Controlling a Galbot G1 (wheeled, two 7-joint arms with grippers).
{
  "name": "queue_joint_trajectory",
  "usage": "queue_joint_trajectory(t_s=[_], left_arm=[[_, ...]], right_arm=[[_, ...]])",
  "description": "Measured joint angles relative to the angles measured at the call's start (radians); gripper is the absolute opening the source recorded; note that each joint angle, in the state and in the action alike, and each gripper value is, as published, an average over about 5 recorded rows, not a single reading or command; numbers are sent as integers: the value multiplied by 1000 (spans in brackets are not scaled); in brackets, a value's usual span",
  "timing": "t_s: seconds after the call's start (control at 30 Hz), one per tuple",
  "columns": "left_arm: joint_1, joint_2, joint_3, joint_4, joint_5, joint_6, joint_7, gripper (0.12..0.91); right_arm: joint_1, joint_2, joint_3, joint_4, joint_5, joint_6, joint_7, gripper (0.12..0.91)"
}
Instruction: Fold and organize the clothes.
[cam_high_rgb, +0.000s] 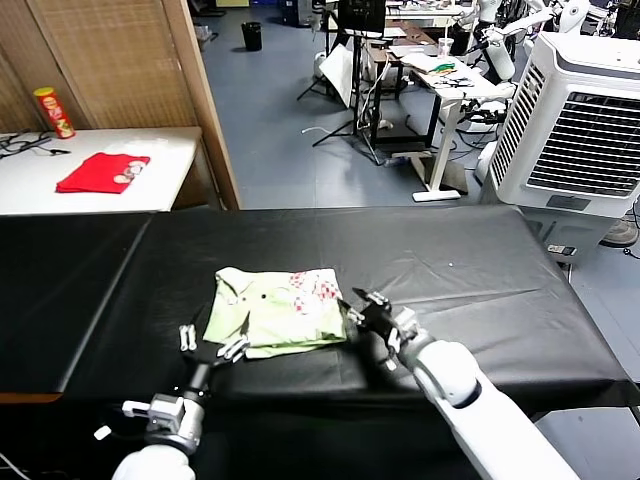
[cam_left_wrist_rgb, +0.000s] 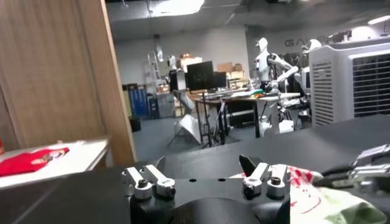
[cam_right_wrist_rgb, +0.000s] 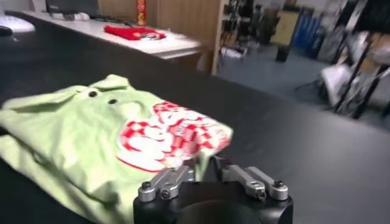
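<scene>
Folded green shirt (cam_high_rgb: 274, 310) lies between left claw (cam_high_rgb: 214, 338) and right claw (cam_high_rgb: 362, 303).

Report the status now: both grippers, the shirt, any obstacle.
Left gripper open at shirt's near-left edge. Right gripper at its right edge, nothing visibly held. Shirt folded on black table. No obstacle near.

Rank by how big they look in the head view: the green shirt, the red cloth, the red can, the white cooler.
1. White cooler
2. Green shirt
3. Red cloth, farther away, so its true size against the shirt is unsure
4. Red can
</scene>
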Motion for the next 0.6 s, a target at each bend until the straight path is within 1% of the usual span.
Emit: queue_joint_trajectory(t_s=[0.1,0.13,0.2,0.3,0.4,0.6], left_arm=[[6,4,-10,1,-55,8,-6,798],[9,6,-13,1,-71,6,-10,798],[17,13,-20,-2,-100,3,-24,798],[33,28,-29,-15,-145,20,-54,798],[61,50,-44,-39,-185,40,-77,798],[161,99,-87,-101,-221,57,-93,798]], right_arm=[[-62,-6,37,41,-3,64,46,662],[-89,-5,52,56,-1,88,63,705],[-146,1,84,89,4,133,96,768],[-246,19,137,141,6,187,145,794],[-370,41,193,199,-2,226,191,798],[-632,70,286,329,-36,283,262,798]])
